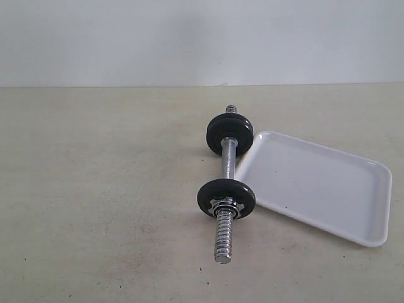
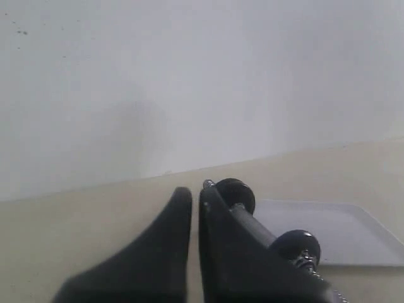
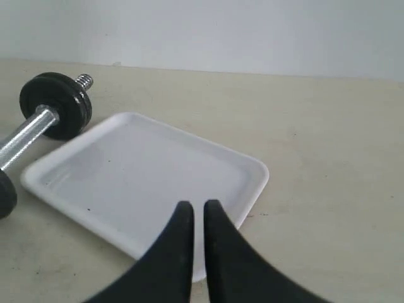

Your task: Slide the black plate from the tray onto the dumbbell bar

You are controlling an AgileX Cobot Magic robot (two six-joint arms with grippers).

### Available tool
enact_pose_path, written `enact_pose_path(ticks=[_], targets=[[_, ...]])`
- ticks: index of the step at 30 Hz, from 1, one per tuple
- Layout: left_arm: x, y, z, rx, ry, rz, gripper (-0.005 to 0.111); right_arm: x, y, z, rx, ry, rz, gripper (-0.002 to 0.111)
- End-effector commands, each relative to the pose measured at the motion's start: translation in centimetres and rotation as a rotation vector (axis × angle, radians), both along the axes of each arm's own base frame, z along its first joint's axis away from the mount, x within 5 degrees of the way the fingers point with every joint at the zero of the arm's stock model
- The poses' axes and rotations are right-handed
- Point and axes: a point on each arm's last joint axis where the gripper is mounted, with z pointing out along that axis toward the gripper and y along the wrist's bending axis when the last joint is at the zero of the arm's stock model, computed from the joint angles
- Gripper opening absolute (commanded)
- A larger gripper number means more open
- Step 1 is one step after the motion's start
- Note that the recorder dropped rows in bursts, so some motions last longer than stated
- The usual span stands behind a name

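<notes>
The chrome dumbbell bar (image 1: 227,165) lies on the table, running from far to near. One black plate (image 1: 226,197) sits on its near part with a silver nut (image 1: 225,207) against it, and a second black plate (image 1: 230,131) sits near the far end. The white tray (image 1: 315,186) lies right of the bar with nothing on it. Neither gripper shows in the exterior view. My left gripper (image 2: 194,196) is shut and empty, with the bar (image 2: 243,216) beyond one finger. My right gripper (image 3: 198,208) is shut and empty, over the tray's (image 3: 259,180) near edge.
The beige table (image 1: 95,189) meets a plain pale wall (image 1: 189,38) at the back. The tray's near right corner lies close to the right side of the exterior view. The bar's threaded near end (image 1: 223,243) sticks out past the nut.
</notes>
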Motion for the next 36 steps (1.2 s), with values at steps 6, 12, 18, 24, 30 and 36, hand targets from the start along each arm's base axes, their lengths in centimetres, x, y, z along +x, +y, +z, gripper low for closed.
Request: enact_pose_path(ticks=[6, 12, 18, 24, 30, 36], targets=[[0.4, 0.8, -0.1, 0.001, -0.001, 0.153, 0.004, 0.0, 0.2, 0.0, 0.054, -0.002, 0.003, 0.004], [0.6, 1.6, -0.1, 0.001, -0.001, 0.287, 0.004, 0.0, 0.0, -0.1, -0.009, -0.007, -0.002, 0.004], [0.8, 2.2, -0.1, 0.001, 0.0, 0.385, 0.004, 0.0, 0.0, -0.1, -0.009, -0.007, -0.002, 0.004], [0.8, 2.6, -0.1, 0.002, 0.0, 0.446, 0.004, 0.0, 0.0, -0.1, -0.009, -0.007, -0.002, 0.004], [0.8, 2.8, -0.1, 0.002, 0.0, 0.473, 0.004, 0.0, 0.0, -0.1, -0.009, -0.007, -0.002, 0.004], [0.8, 2.8, -0.1, 0.002, 0.0, 0.473, 0.004, 0.0, 0.0, -0.1, -0.009, -0.007, -0.002, 0.004]])
